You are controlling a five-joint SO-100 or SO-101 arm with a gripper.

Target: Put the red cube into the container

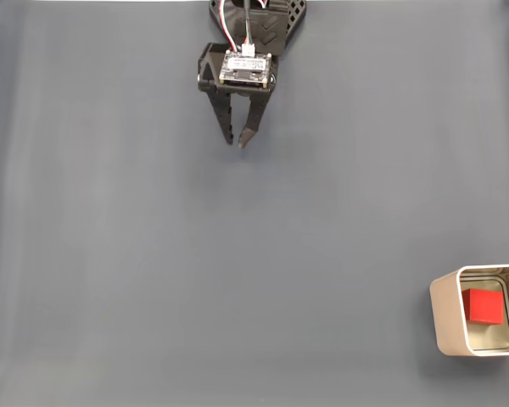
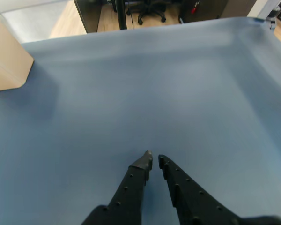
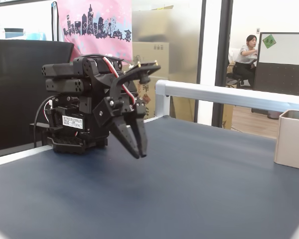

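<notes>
The red cube (image 1: pixel 483 307) lies inside the container (image 1: pixel 449 315), a silvery-beige tin at the lower right of a fixed view. The tin's side also shows at the right edge (image 3: pixel 291 139) of the low fixed view and at the upper left (image 2: pixel 4 61) of the wrist view. My black gripper (image 1: pixel 236 142) hangs far from it, at the top centre of the cloth, folded back near the arm's base. Its fingers are almost together with nothing between them, as the wrist view (image 2: pixel 153 160) and the low fixed view (image 3: pixel 138 153) show.
A dark blue-grey cloth (image 1: pixel 237 271) covers the whole table. A metal rail (image 3: pixel 229 94) runs along the far edge. Beyond it is an office, where a person (image 3: pixel 246 52) sits at a desk, and chairs (image 2: pixel 150 9) stand on the floor.
</notes>
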